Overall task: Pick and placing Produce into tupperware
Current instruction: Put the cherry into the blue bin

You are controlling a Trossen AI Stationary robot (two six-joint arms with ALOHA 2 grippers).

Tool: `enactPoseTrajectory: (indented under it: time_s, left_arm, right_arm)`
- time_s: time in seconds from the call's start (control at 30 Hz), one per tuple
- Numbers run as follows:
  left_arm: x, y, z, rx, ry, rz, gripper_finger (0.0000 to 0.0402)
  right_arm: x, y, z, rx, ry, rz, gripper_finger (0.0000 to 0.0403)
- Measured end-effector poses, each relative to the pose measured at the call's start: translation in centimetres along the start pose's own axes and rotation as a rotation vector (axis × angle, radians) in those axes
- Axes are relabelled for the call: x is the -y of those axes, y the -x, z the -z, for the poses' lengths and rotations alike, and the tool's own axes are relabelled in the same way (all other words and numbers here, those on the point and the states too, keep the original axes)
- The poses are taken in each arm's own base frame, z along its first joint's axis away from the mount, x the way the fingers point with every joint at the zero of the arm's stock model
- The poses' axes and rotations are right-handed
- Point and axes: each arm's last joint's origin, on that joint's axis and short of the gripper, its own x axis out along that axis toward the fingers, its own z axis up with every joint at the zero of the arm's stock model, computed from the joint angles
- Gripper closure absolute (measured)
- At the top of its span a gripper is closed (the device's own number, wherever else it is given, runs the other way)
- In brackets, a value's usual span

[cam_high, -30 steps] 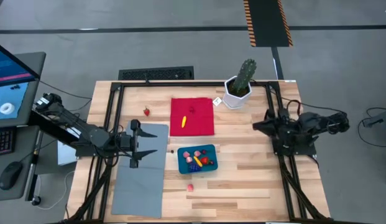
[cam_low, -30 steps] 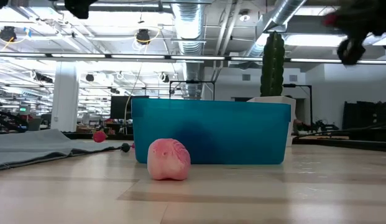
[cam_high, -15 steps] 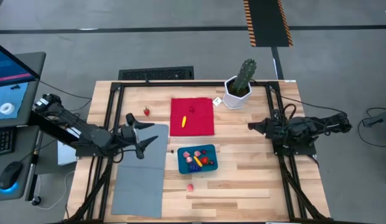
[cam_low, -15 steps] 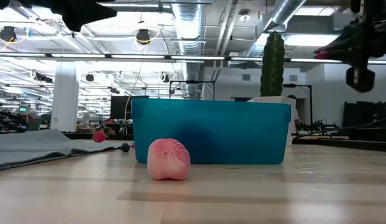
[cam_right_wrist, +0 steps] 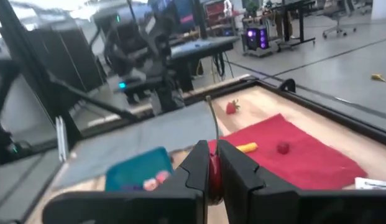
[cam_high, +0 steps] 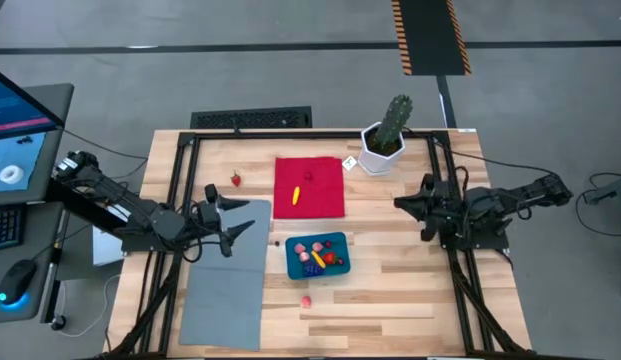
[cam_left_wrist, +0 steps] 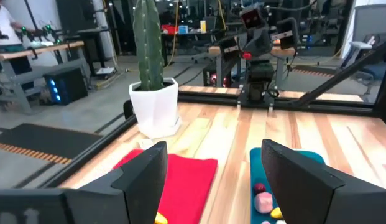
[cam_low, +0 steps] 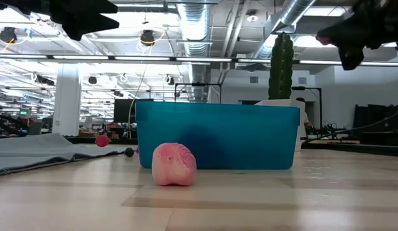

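We see the right pincer [cam_right_wrist: 212, 171] clamped on a red cherry [cam_right_wrist: 214, 176], stem pointing up, raised over the surface's right side. The left pincer [cam_left_wrist: 212, 171] hangs spread wide over the grey mat [cam_high: 225, 275]. The teal tupperware [cam_high: 317, 256] lies mid-surface, long axis left-right; a pink piece [cam_low: 174, 164] sits just before it.

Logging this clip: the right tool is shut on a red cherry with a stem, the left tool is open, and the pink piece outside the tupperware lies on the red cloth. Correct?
Not quite. The pink piece lies on the bare wooden table just outside the tupperware, not on the red cloth; the high view shows it. The rest holds: the right tool is shut on the cherry, and the left tool is open.
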Motion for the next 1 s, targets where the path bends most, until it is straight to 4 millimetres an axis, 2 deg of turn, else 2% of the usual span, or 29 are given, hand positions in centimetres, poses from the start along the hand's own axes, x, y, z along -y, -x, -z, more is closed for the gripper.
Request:
enactPoseTrajectory:
  time_s: [0.2,0.37,0.87,1.0]
  left_arm:
    - [0.0,0.0,0.0,-0.001,0.028,-0.004,0.015]
    - [0.0,0.0,0.0,-0.001,0.054,-0.01,0.015]
    - [-0.1,0.0,0.0,0.0,0.029,-0.04,0.015]
    - [-0.1,0.0,0.0,0.0,0.027,-0.038,0.015]
  right_arm:
    - [-0.3,-1.0,0.8,-0.081,0.082,0.014,0.0354]
    - [-0.9,-2.2,1.4,-0.139,0.05,-0.009,0.0354]
    - [-4.7,-7.7,4.9,-0.274,0.096,-0.102,0.0354]
    - [-5.8,-9.7,5.4,-0.336,0.146,-0.087,0.0354]
